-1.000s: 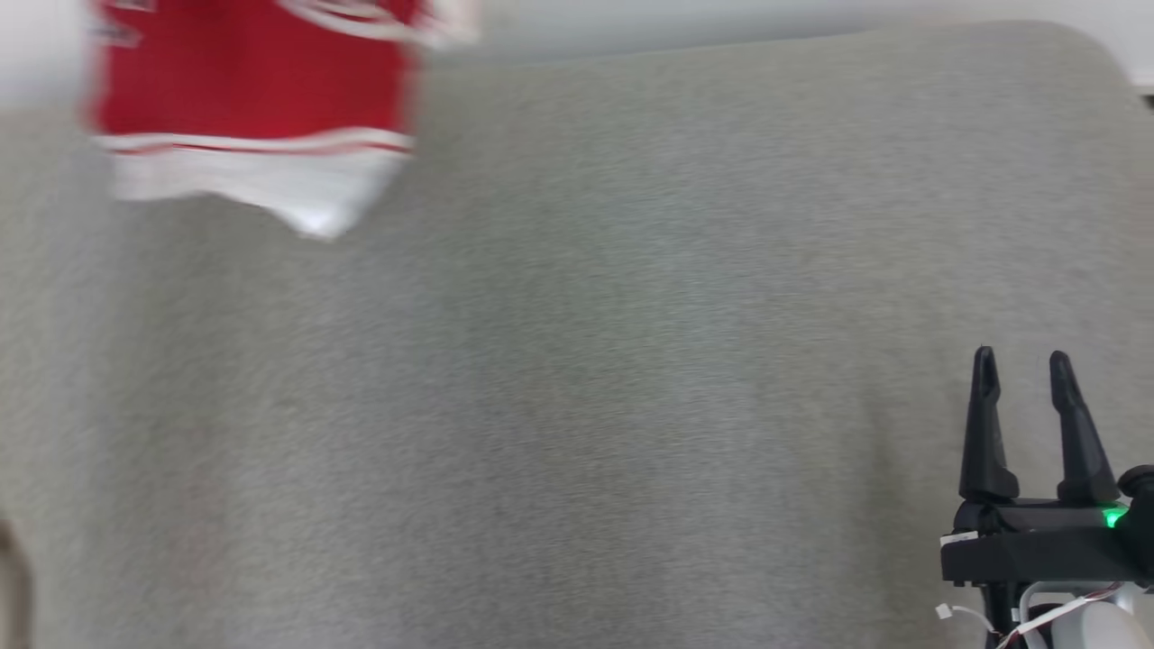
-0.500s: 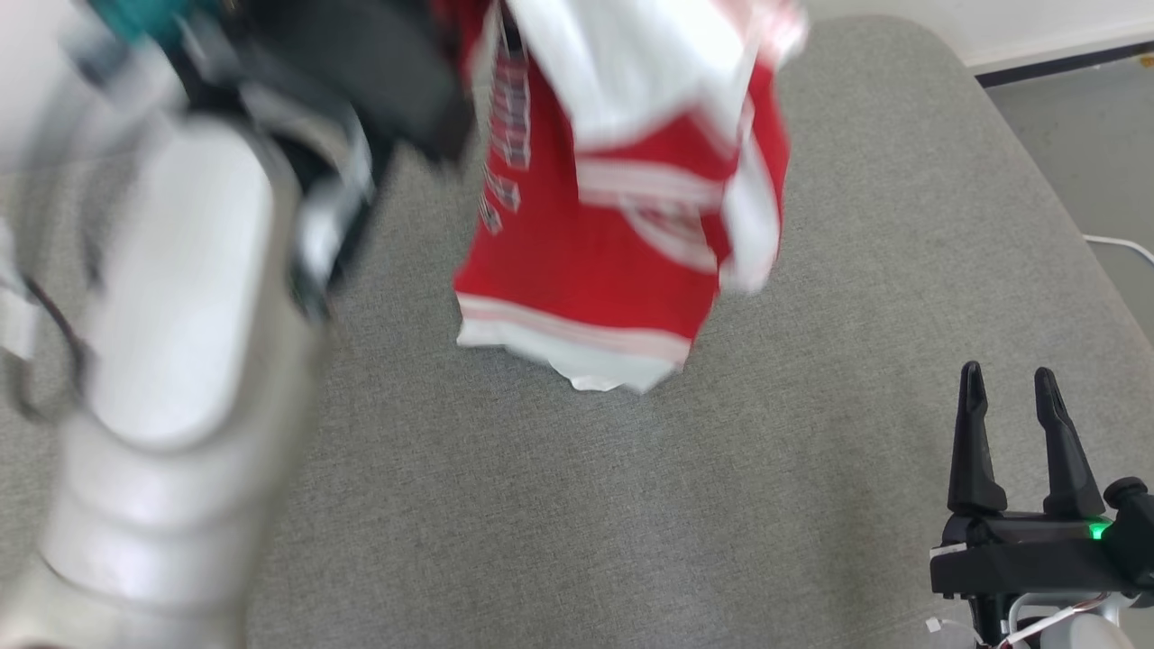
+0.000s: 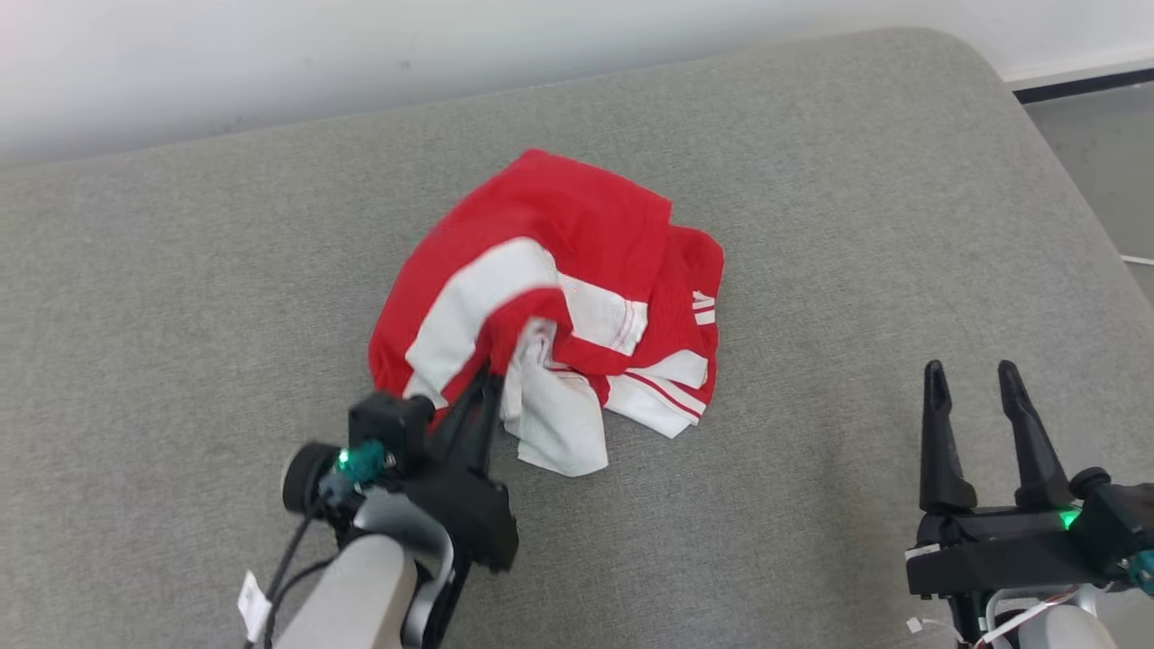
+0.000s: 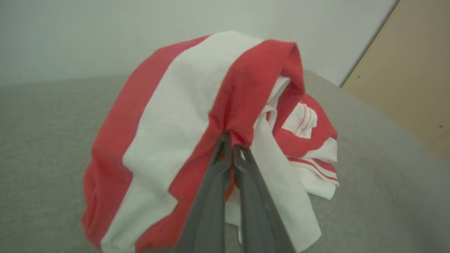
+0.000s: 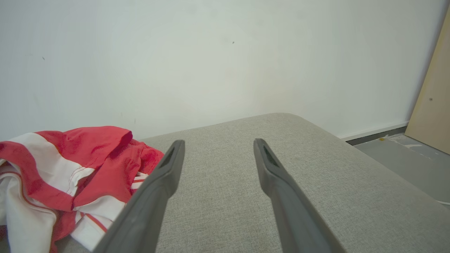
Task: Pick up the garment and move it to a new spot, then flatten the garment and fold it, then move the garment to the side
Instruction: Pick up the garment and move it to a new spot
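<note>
Head view: left end effector (image 3: pixel 489 379) clenched on the garment (image 3: pixel 577 243) heaped mid cushion (image 3: pixel 856 198), right end effector (image 3: pixel 969 371) spread empty; best let go low, then take two corners to spread it flat.

Parted jaws near crumpled garment (image 5: pixel 88 158)

This is looking like a bare indoor room; whether home or test space is not showing. A broad grey upholstered cushion (image 3: pixel 811 180) is sitting against a plain white wall (image 5: pixel 211 52), with a grey floor (image 5: pixel 404 158) and a pale wooden panel (image 5: pixel 433 105) standing beside it.
</note>
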Controlling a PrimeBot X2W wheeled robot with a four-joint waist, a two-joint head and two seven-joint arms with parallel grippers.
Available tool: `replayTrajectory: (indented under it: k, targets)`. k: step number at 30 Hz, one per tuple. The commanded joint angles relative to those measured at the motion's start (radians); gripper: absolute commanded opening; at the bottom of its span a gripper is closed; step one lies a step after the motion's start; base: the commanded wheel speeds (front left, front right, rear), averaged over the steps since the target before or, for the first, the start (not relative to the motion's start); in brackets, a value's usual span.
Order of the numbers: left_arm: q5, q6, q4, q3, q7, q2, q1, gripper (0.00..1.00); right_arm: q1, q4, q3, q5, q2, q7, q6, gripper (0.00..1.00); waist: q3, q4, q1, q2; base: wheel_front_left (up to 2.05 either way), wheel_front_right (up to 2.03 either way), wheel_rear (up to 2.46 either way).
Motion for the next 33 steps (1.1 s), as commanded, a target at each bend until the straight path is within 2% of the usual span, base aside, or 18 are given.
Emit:
replayTrajectory:
  k: [1,2,3,4,5,12,17,25,30,33]
  targets:
    - [-0.009,-0.002,0.017,-0.010,-0.019,-0.006,0.013,0.00,-0.005,0.002,0.008,0.006,-0.003,-0.001,-0.002,1.00,-0.001,0.010,0.0000,0.0000,0.00,0.00,0.00]
    - [-0.014,-0.007,0.034,-0.022,-0.030,-0.011,0.021,0.00,-0.006,0.004,0.012,0.005,-0.004,-0.001,-0.002,1.00,-0.006,0.015,0.0000,0.0000,0.00,0.00,0.00]
    - [-0.021,-0.011,0.043,-0.031,-0.041,-0.014,0.026,0.10,-0.006,0.006,0.015,0.005,-0.004,-0.001,-0.002,1.00,-0.010,0.020,0.0000,0.0000,0.00,0.00,0.00]
    - [-0.022,-0.009,0.047,-0.040,-0.053,-0.015,0.025,0.59,-0.004,0.008,0.018,0.004,-0.005,-0.001,-0.002,1.00,-0.016,0.027,0.0000,0.0000,0.00,0.00,0.00]
    - [-0.023,-0.011,0.049,-0.051,-0.062,-0.015,0.022,1.00,-0.002,0.010,0.019,0.005,-0.006,-0.001,-0.002,1.00,-0.024,0.033,0.0000,0.0000,0.00,0.00,0.00]
    - [-0.044,0.005,-0.045,-0.035,-0.095,-0.015,0.045,1.00,0.039,0.024,0.015,0.003,-0.009,-0.001,-0.002,1.00,-0.095,0.088,0.0000,0.0000,0.00,0.00,0.00]
    - [-0.039,0.047,-0.155,0.035,-0.097,0.044,0.115,1.00,0.069,0.014,-0.010,-0.005,-0.010,-0.001,-0.002,1.00,-0.132,0.136,0.0000,0.0000,0.00,0.00,0.00]
    - [-0.023,0.109,-0.329,0.215,-0.096,0.138,0.253,1.00,0.088,0.003,-0.006,-0.008,-0.020,-0.001,-0.002,1.00,-0.155,0.209,0.0000,0.0000,0.00,0.00,0.00]
    - [0.000,0.094,-0.405,0.307,-0.096,0.150,0.344,1.00,0.084,0.004,0.016,-0.007,-0.021,-0.001,-0.002,1.00,-0.160,0.223,0.0000,0.0000,0.00,0.00,0.00]
    - [0.020,0.077,-0.438,0.354,-0.096,0.130,0.396,1.00,0.083,0.007,0.024,0.000,-0.028,-0.001,-0.002,1.00,-0.159,0.227,0.0000,0.0000,0.00,0.00,0.00]
